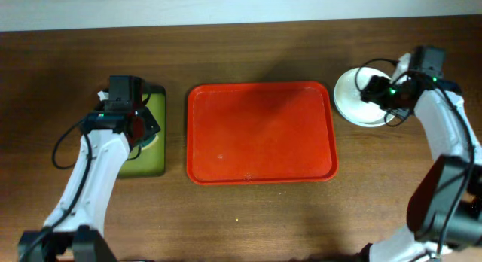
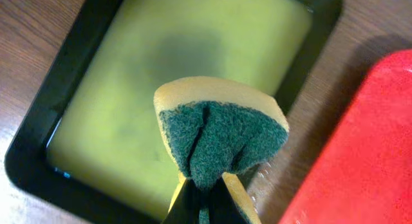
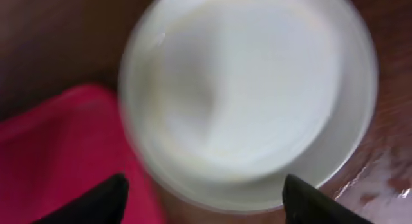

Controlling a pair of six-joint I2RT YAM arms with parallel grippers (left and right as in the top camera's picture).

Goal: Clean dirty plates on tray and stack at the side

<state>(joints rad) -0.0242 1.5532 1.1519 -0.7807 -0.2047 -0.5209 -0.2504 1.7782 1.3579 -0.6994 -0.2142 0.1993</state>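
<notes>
The plates (image 1: 350, 96) sit stacked on the table (image 1: 248, 217), just right of the red tray (image 1: 260, 134). The right gripper (image 3: 203, 192) hangs over them, released, fingers wide apart. The left gripper (image 2: 203, 201) is clenched on a sponge (image 2: 219, 130) above the green tray (image 2: 38, 140).

Dark wooden table (image 1: 248, 217), pale strip (image 1: 226, 6) along its far edge
</notes>
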